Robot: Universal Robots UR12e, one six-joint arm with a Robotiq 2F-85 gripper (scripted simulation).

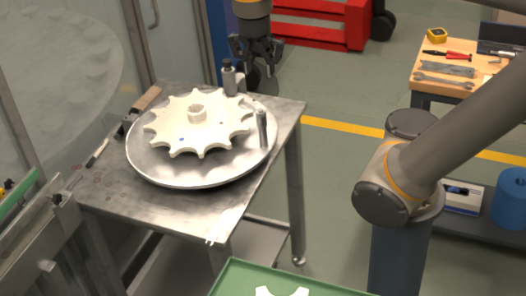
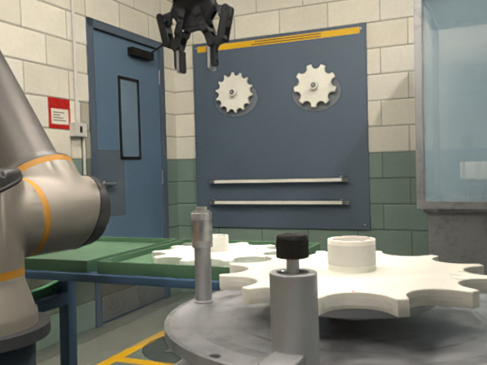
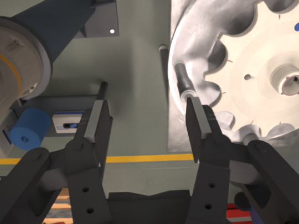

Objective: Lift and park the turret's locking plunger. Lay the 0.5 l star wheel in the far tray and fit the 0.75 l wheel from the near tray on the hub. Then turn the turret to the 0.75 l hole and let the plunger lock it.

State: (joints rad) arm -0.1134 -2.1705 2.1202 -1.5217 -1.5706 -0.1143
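Note:
The locking plunger (image 1: 227, 76) stands at the far edge of the round steel turret (image 1: 201, 142), a grey cylinder with a black knob (image 2: 291, 245) on top. A white star wheel (image 1: 198, 122) sits on the hub (image 2: 351, 253) in the middle of the turret, with a blue dot near one edge. A steel handle post (image 1: 261, 128) stands upright on the turret's right rim. Another white wheel (image 2: 192, 254) lies in a green tray (image 2: 163, 258) beyond the table. My gripper (image 1: 255, 61) hangs well above and to the right of the plunger, past the table's far edge, open and empty.
A blue wall board (image 2: 282, 127) with two spare star wheels hangs behind. A second green tray (image 1: 271, 283) lies low in front. The arm's own elbow (image 1: 398, 181) fills the right side. A marker (image 1: 97, 153) and a brush (image 1: 141, 105) lie on the table's left.

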